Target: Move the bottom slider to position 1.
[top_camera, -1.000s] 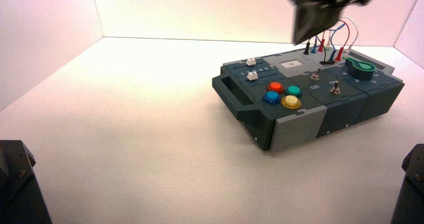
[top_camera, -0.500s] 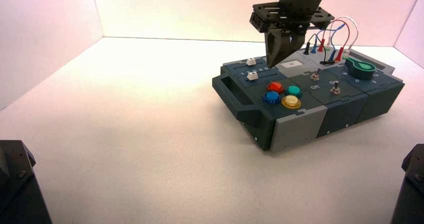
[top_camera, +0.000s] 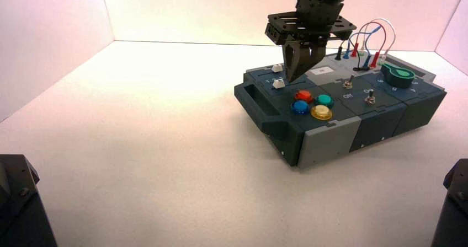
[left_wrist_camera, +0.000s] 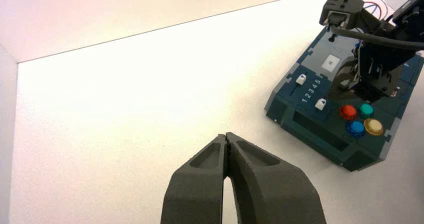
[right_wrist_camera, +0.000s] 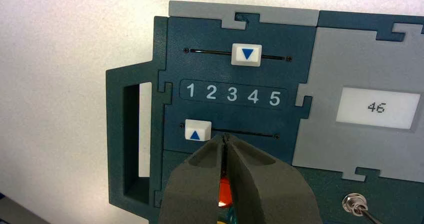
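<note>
pale, bright tabletop point(top_camera: 143, 125) spreads under pinkish walls. from left to right, the left gripper point(left_wrist_camera: 226, 136) waits over bare table, its tips together. next, on the box's point(top_camera: 331, 148) left end, the bottom slider point(right_wrist_camera: 198, 130) sits near position 1 point(right_wrist_camera: 190, 90), the white knob at the handle end of its slot. just beside that knob, toward the screen point(right_wrist_camera: 378, 109), hovers the right gripper point(right_wrist_camera: 225, 136), pinched narrow with nothing between its tips.

sliders point(right_wrist_camera: 246, 55) beside handle point(right_wrist_camera: 122, 144), digits point(right_wrist_camera: 232, 94) between
</note>
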Controlling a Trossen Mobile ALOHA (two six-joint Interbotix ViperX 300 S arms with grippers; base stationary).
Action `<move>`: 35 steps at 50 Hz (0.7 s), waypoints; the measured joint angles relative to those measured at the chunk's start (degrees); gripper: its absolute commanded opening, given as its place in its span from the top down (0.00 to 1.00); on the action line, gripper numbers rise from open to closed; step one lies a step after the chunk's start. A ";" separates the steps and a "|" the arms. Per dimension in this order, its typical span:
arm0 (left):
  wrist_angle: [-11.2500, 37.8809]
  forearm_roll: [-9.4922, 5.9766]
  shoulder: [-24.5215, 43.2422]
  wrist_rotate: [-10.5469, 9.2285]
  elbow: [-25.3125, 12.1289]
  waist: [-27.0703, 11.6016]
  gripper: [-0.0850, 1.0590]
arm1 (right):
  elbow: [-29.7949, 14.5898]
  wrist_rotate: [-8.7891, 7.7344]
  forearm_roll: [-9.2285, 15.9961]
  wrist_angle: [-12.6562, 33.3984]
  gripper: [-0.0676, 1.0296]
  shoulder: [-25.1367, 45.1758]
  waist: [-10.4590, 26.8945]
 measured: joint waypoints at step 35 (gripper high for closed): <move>0.00 0.00 0.00 0.09 0.00 0.00 0.95 | -0.44 0.00 1.32 0.00 0.96 1.23 2.02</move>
